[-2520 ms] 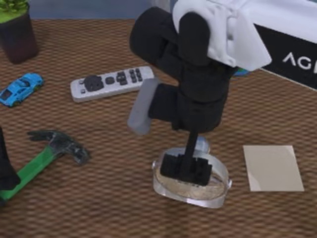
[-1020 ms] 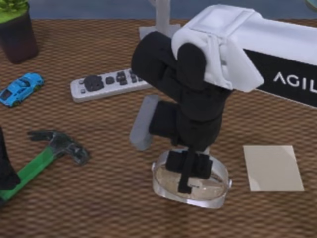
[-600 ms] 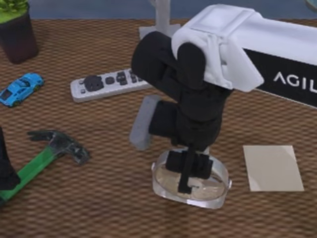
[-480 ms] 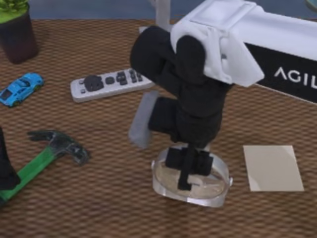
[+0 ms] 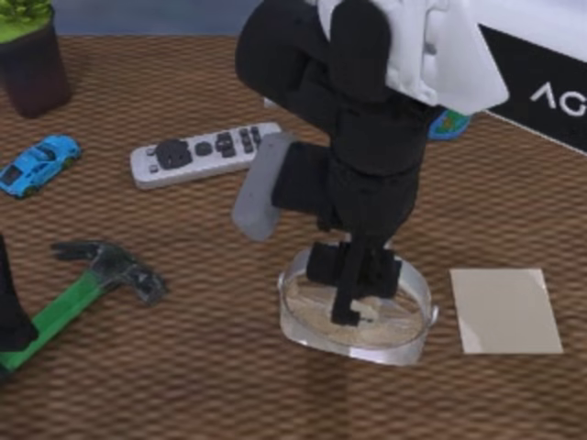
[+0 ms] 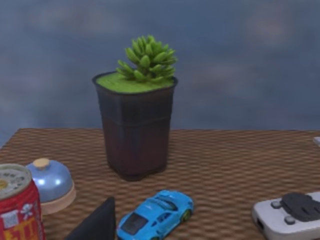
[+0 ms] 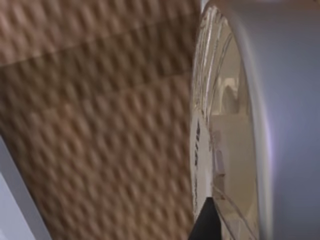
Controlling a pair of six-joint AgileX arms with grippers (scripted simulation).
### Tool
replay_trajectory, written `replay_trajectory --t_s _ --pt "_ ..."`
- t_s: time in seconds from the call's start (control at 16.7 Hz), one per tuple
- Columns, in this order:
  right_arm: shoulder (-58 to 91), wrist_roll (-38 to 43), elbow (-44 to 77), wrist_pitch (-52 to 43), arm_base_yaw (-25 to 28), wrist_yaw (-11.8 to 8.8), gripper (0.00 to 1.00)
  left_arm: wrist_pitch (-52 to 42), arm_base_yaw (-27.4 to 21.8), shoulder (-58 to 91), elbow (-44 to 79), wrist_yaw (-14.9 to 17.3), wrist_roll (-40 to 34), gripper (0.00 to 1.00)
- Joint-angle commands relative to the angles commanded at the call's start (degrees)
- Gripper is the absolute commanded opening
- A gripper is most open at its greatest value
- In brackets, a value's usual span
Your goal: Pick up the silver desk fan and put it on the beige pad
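Since the earlier frames the silver desk fan sits a touch higher and further right in the top view, and my right arm has risen with it, hiding the grey post that showed at the upper edge. Nearest the camera, low in the frame's centre, my right gripper reaches down over the fan's rim, one finger inside the grille face and the other at the back, so I read it as clamped on the rim. The right wrist view shows that wide shiny rim close up. I judge it rigid and fairly light but slick polished metal, so a firm pinch on the rim makes sense, since the thin grille wires could bend. Just beside the fan, at the lower right, the beige pad lies flat and uncovered. Further off at the left edge sits my left arm, parked; I cannot tell how its fingers stand.
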Motion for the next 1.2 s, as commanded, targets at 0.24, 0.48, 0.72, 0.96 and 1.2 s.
replay_trajectory --t_s 0.24,0.48,0.72,0.96,1.2 --pt "-0.3 -0.7 -0.7 0.2 -0.8 0.0 0.0 0.0 0.0 0.0 0.0 0.0 0.0 1.0" --pt "-3.5 -8.7 -5.2 1.2 -5.9 0.0 0.0 0.0 0.0 0.0 0.0 0.0 0.0 1.0" --pt "-8.9 -22.1 -12.2 3.2 -14.0 0.0 0.0 0.0 0.0 0.0 0.0 0.0 0.0 1.0" --pt "-14.3 -35.1 -19.5 5.2 -22.0 0.0 0.0 0.0 0.0 0.0 0.0 0.0 0.0 1.0" --pt "-17.3 -41.3 -23.5 6.2 -26.4 0.0 0.0 0.0 0.0 0.0 0.0 0.0 0.0 1.0"
